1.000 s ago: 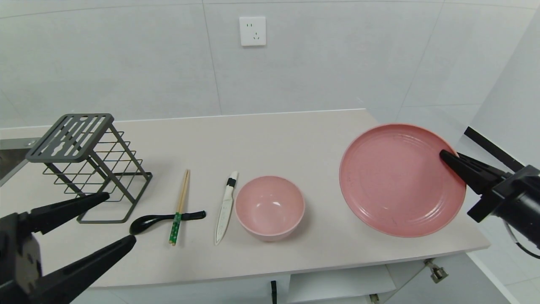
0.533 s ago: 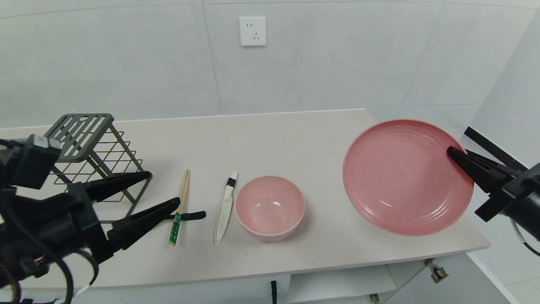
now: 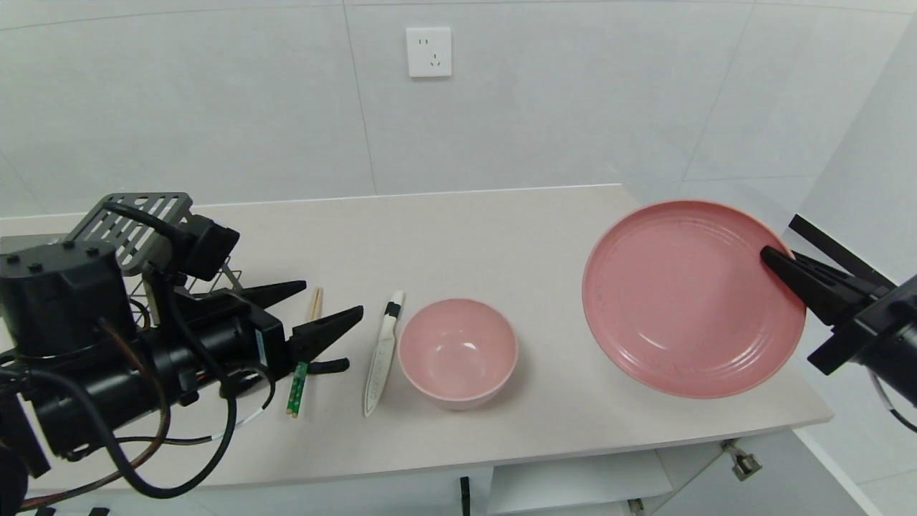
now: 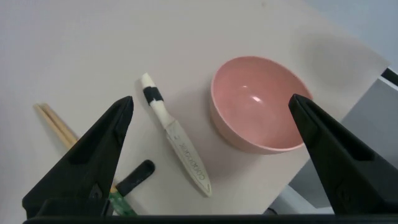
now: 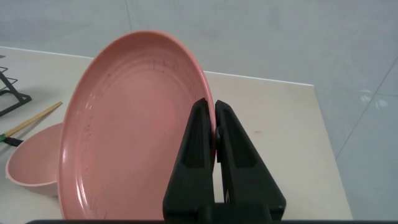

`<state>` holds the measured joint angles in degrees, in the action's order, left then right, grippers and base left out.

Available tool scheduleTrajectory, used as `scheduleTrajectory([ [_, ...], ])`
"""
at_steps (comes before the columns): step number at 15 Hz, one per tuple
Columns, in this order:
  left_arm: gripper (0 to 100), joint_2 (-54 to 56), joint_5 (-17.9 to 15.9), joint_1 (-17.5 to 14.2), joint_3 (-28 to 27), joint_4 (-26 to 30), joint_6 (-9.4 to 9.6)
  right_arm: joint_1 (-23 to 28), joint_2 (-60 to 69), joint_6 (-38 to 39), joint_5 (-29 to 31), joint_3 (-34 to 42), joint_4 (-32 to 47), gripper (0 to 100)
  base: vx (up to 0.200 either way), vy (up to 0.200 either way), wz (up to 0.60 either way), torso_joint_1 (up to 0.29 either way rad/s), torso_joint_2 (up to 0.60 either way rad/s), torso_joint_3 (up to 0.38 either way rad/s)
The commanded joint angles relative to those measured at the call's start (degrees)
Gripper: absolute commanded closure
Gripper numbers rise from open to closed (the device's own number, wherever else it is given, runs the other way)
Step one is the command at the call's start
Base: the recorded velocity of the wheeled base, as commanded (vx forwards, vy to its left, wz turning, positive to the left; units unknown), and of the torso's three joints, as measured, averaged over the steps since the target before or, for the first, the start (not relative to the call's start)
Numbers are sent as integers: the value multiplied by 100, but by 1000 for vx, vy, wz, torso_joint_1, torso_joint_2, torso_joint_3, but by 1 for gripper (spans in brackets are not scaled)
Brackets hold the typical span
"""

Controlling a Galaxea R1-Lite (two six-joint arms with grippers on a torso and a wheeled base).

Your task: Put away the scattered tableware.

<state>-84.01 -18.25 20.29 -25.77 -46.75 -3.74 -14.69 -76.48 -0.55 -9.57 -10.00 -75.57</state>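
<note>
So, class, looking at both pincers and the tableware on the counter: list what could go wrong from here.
1. The right pincer holds the tilted pink plate by its rim alone, near the end of the counter; it might slip and drop.
2. The open left pincer hangs over the chopsticks and knife, the bowl close beside; closing may catch the wrong piece.

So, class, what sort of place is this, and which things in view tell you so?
Probably a kitchen: a tiled wall with a socket, a countertop, and a pink bowl, plate and chopsticks.
</note>
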Motion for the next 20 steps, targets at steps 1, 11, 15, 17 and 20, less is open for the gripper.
scheduleTrajectory([
  [1, 0, -345, 102, 195, -121, 34, -118, -16, -7, -7, -1, 6, -2, 100, 0, 0, 0, 0, 0, 0],
  [11, 0, -1223, 436, 468, -587, -36, -276, -43, -7, -7, -1, 24, 7, 100, 0, 0, 0, 0, 0, 0],
  [15, 0, -1514, 445, 661, -675, 17, -443, -52, -16, -7, -1, 24, 7, 100, 0, 0, 0, 0, 0, 0],
  [17, 0, -1584, 630, 942, -754, 34, -953, -52, -16, -15, -1, 24, 7, 100, 0, 0, 0, 0, 0, 0],
  [20, 0, -1786, 832, 1109, -798, 43, -1076, -43, -16, -15, -1, 33, 7, 100, 0, 0, 0, 0, 0, 0],
])
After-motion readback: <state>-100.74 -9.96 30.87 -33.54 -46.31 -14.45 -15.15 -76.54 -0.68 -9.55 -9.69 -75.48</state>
